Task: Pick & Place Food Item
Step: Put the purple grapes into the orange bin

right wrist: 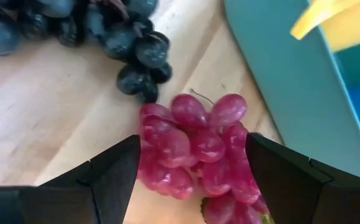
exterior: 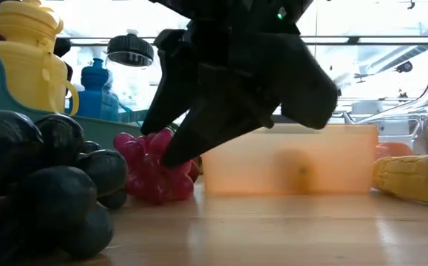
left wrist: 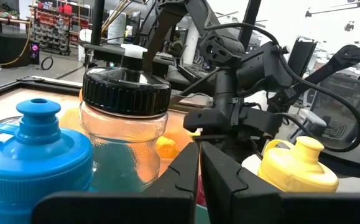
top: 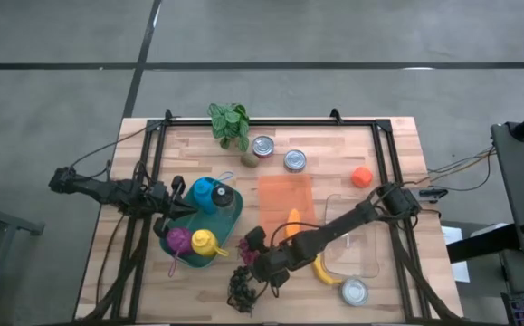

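A bunch of red grapes (right wrist: 195, 146) (exterior: 154, 177) lies on the wooden table beside the teal tray (top: 233, 220), with a bunch of black grapes (top: 243, 288) (exterior: 43, 185) nearer the front edge. My right gripper (right wrist: 192, 149) (top: 251, 246) is open and slants down over the red bunch, one finger on each side of it. My left gripper (left wrist: 199, 171) (top: 185, 206) is shut and level at the tray's left side, holding nothing, left of the blue bottle (left wrist: 36, 155) and the black-lidded jar (left wrist: 125, 124). My right gripper's fingers (right wrist: 114, 171) stand on either side of the red grape bunch, slanting down from the table's right. Whether they touch the grapes I cannot tell. The bunch lies on the table.
The teal tray also holds a yellow bottle (top: 205, 242) and a magenta one (top: 179, 239). A banana (top: 323, 270), a clear tub (top: 357, 237), an orange mat (top: 284, 195), three cans (top: 295, 160), an orange ball (top: 361, 176) and a plant (top: 232, 122) lie around.
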Available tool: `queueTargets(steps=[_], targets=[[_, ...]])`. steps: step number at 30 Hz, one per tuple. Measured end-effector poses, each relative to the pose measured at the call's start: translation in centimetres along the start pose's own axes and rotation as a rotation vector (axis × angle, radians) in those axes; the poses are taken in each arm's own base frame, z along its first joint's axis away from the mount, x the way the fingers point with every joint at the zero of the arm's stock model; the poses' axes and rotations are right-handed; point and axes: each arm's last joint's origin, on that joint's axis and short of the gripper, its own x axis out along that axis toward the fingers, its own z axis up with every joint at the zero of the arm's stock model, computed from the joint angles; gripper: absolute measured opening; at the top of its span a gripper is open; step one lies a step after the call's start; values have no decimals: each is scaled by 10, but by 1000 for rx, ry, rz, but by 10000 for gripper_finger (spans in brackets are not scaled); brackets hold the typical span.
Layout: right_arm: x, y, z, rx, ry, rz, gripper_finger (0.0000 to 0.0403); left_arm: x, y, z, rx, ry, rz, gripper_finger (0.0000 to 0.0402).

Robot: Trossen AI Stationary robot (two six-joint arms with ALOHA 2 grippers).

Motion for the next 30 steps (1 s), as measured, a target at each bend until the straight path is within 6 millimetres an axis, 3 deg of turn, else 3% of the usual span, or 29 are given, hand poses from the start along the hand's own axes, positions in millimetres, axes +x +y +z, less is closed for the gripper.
queueTargets(steps=[25,30], targets=[[5,-4,-6,48,-13,32,289,0,0,0,0,0,0,22],[5,-4,-6,75,-10,33,260,0,0,0,0,0,0,22]])
